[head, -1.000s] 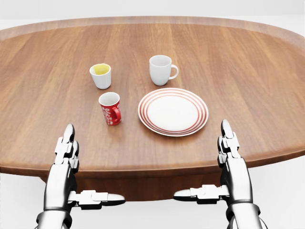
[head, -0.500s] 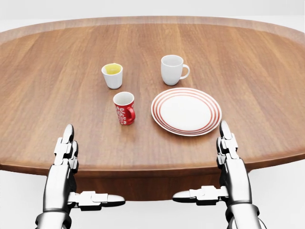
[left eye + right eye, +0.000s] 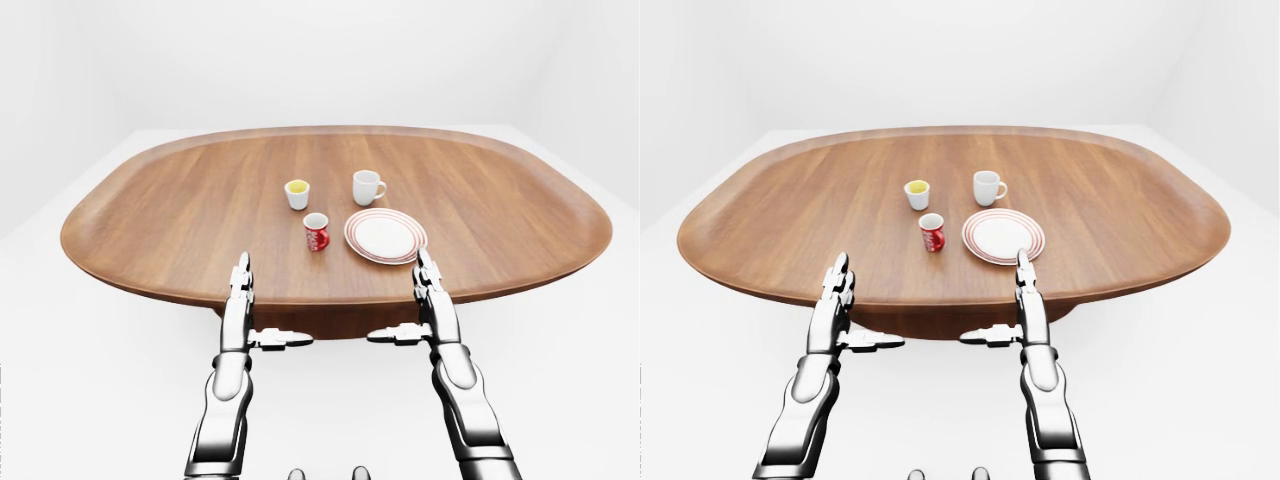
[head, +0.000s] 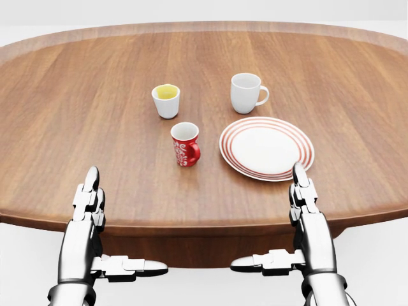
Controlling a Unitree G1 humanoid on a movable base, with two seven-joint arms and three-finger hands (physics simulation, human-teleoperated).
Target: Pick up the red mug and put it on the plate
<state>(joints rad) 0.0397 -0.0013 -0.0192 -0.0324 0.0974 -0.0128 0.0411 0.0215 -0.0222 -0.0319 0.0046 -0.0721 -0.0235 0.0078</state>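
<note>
The red mug (image 4: 185, 145) stands upright on the table (image 4: 76, 115), up and to the right of the left hand (image 4: 86, 204) and up-left of the right hand (image 4: 305, 201), well apart from both. Both hands are spread wide and hold nothing, at the table's near edge. The plate (image 4: 267, 148) lies just right of the mug, just above the right fingertips (image 4: 298, 171), with bare wood between mug and hands.
</note>
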